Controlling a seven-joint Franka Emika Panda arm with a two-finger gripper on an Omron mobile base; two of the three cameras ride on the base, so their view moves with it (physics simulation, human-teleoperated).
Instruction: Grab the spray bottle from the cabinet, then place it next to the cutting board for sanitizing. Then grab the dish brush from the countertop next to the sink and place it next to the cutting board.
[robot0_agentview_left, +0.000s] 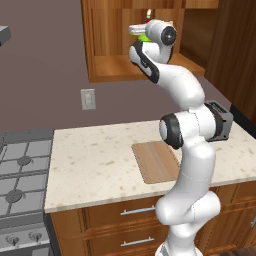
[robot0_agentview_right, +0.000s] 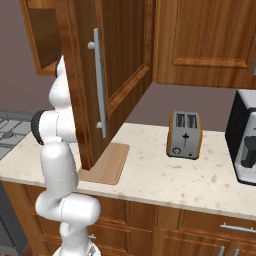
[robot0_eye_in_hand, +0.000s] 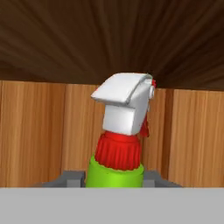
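Observation:
My gripper (robot0_agentview_left: 143, 36) is raised into the open wooden cabinet (robot0_agentview_left: 112, 67), level with its shelf. In the hand view the spray bottle (robot0_eye_in_hand: 117, 168) stands upright between my fingertips (robot0_eye_in_hand: 72, 178), which press on both sides of its green body. Its red collar and white nozzle rise against the cabinet's back wall. From the left base view a bit of green shows beside the hand, with the nozzle tip above it. The cutting board (robot0_agentview_left: 155, 161) lies flat on the speckled countertop (robot0_agentview_left: 95, 160), below the cabinet and partly behind my arm. The sink is out of view.
The open cabinet door (robot0_agentview_right: 117, 65) with its metal handle hangs over the cutting board (robot0_agentview_right: 107, 162). A toaster (robot0_agentview_right: 185, 134) stands to the right on the counter, and a dark coffee machine (robot0_agentview_right: 245, 145) farther right. A stove (robot0_agentview_left: 20, 175) adjoins the counter's left end.

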